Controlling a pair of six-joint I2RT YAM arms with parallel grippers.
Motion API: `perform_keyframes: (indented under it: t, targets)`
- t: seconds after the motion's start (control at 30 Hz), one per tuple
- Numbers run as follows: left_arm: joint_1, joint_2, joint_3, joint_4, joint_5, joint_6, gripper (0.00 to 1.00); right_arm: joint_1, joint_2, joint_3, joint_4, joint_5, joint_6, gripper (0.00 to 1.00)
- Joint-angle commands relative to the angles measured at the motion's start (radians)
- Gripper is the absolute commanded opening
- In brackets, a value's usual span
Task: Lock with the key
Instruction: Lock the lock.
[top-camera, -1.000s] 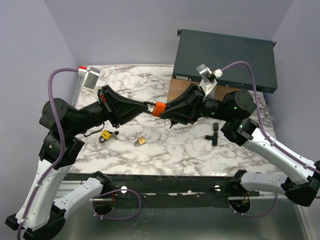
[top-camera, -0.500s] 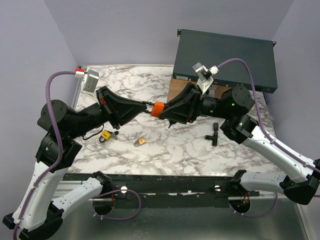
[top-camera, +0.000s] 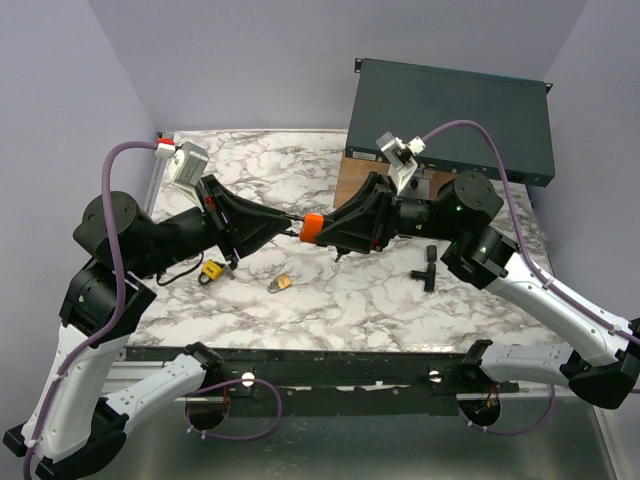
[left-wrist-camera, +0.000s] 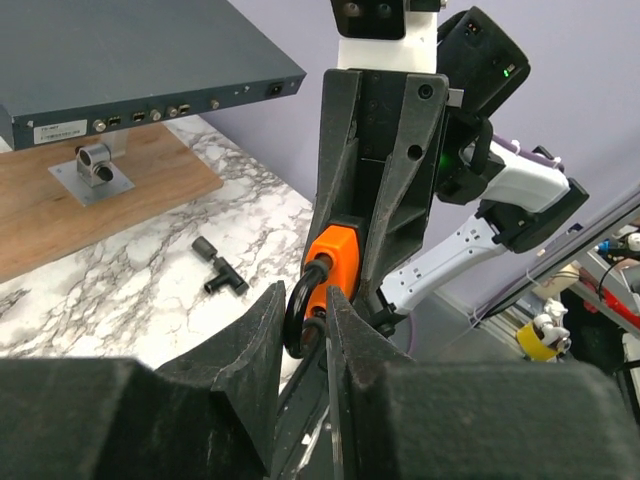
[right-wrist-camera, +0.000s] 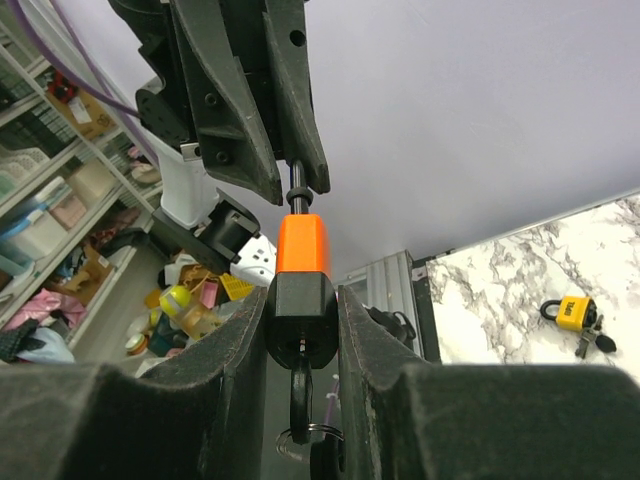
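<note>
Padlock (top-camera: 313, 224), orange body: in air above table (top-camera: 330, 300), between two arms. Right gripper (top-camera: 330, 229) clamped on body. Key (right-wrist-camera: 300, 398) hangs at body's end between right fingers. Black shackle (left-wrist-camera: 296, 318) points to left gripper (top-camera: 288, 214); left jaws narrowly apart around shackle, cannot tell if pinching. Below on table: yellow lock (top-camera: 212, 269), small brass piece (top-camera: 281, 283), black T-fitting (top-camera: 427, 270). Far right: dark box (top-camera: 450, 120) over wooden board (top-camera: 352, 182).
</note>
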Motion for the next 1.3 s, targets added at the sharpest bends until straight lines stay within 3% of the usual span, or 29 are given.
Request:
perform_keyframes:
  t: [0.0, 0.2, 0.5, 0.6, 0.83, 1.17, 1.27]
  targets:
    - [-0.007, 0.007, 0.047, -0.084, -0.003, 0.056, 0.22, 0.006, -0.036, 0.057, -0.025, 0.031, -0.035, 0.01]
    - [-0.007, 0.030, 0.069, -0.131, 0.037, 0.077, 0.24, 0.006, -0.034, 0.066, -0.022, 0.005, -0.030, 0.01]
    - [-0.006, 0.035, 0.072, -0.119, 0.081, 0.073, 0.16, 0.006, -0.015, 0.076, -0.026, -0.082, -0.028, 0.01]
    - [-0.005, 0.038, 0.082, -0.126, 0.092, 0.080, 0.24, 0.006, -0.012, 0.082, -0.043, -0.103, -0.036, 0.01]
    - [-0.002, 0.032, 0.097, -0.138, 0.113, 0.097, 0.27, 0.006, -0.023, 0.086, -0.067, -0.101, -0.047, 0.01]
    - [-0.001, 0.030, 0.081, -0.132, 0.164, 0.105, 0.16, 0.007, -0.016, 0.098, -0.065, -0.107, -0.044, 0.01]
    - [0.001, 0.026, 0.082, -0.130, 0.170, 0.105, 0.07, 0.007, -0.009, 0.101, -0.068, -0.110, -0.044, 0.01]
